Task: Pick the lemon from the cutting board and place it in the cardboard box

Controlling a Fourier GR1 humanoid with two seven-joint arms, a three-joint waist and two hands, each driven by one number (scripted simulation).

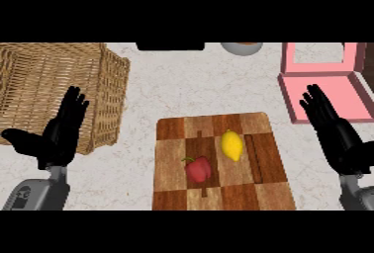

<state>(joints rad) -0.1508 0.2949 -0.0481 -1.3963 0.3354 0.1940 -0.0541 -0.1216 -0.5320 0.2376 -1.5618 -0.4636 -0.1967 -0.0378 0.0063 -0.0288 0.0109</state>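
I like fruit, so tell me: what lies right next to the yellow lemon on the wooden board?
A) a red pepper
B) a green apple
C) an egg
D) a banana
A: a red pepper lies just left of and below the lemon on the cutting board.

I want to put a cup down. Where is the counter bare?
Bare counter lies between the basket and the pink box, above the board. The board's middle is crowded by the lemon and pepper.

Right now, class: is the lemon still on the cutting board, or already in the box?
On the board. The lemon lies on the cutting board beside a red pepper, no hand touching it.
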